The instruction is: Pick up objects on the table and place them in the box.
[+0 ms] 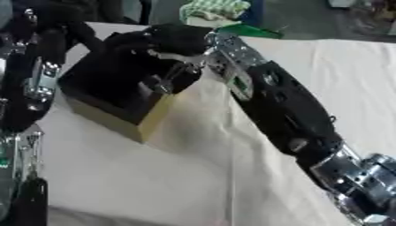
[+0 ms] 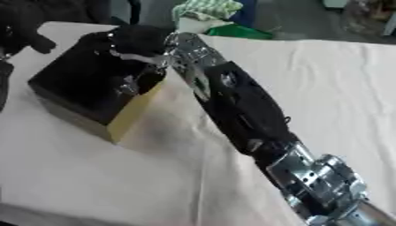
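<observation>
- Box [image 1: 127, 99] sits near the cloth-covered table's [image 2: 325, 88] left edge, opening up, within reach.
- Right hand [image 1: 174, 42] hangs over that opening, seemingly to drop something; its fingers and any carried object cannot be made out.
- Left arm [image 1: 31, 84] idles beside the box.

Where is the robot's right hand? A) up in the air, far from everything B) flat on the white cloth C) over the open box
C: the right hand reaches across the table and hangs over the open top of the box.
</observation>
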